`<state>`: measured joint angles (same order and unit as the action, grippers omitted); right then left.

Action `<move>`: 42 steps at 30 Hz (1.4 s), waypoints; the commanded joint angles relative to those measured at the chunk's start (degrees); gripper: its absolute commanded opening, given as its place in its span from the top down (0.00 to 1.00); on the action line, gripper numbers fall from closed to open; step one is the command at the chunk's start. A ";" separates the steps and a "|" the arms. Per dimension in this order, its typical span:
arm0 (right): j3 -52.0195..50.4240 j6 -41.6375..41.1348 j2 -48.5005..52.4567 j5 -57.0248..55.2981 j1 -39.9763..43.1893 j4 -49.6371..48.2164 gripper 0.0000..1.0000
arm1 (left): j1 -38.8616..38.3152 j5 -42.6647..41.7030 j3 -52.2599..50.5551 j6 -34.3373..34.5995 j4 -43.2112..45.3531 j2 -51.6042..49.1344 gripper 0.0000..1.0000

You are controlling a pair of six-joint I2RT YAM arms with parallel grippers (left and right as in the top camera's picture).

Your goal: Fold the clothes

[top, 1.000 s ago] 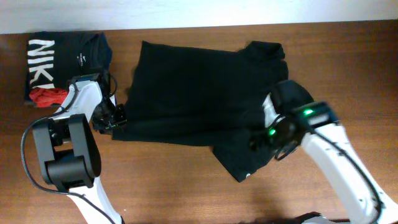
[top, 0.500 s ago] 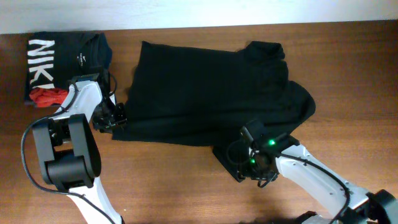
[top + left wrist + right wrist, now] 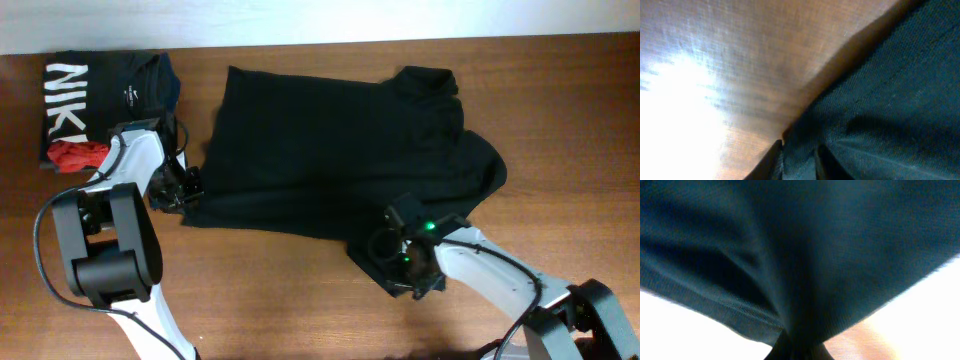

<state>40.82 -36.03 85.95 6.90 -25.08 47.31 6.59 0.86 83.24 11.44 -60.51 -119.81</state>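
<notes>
Looking down from overhead, the black garment point(image 3: 340, 150) lies spread over the middle of the table point(image 3: 300, 310), the left claw point(image 3: 186, 190) at its lower left corner and the right claw point(image 3: 397, 262) on the flap at its front edge, while a folded black shirt point(image 3: 105, 85) with white letters and a red garment point(image 3: 75, 152) sit far left. From the left wrist, the left claw point(image 3: 797, 162) is narrowed on the garment's point(image 3: 890, 100) edge, cloth caught between its fingers above bare table point(image 3: 740, 60). From the right wrist, the right claw point(image 3: 796, 349) pinches a gathered bunch of the garment point(image 3: 790, 245), which fans out above it.
</notes>
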 commanded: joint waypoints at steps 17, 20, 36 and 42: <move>20.98 11.87 -19.82 -2.67 22.93 26.16 0.96 | 3.69 0.61 -0.31 -2.12 -7.98 16.48 0.99; 21.84 12.07 -22.03 -2.67 23.34 28.11 0.96 | 3.69 1.05 -0.33 -2.12 -9.25 17.46 0.99; 24.26 16.17 -13.16 -6.80 23.34 10.71 0.96 | 3.37 2.34 -2.95 -1.64 -4.48 24.68 0.99; 24.26 16.35 -4.68 -8.09 23.34 6.16 0.96 | 0.13 1.33 -5.66 -1.68 6.56 24.52 0.99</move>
<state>64.20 -20.32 79.09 1.72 -2.59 54.87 8.47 1.45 79.09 10.11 -58.46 -95.74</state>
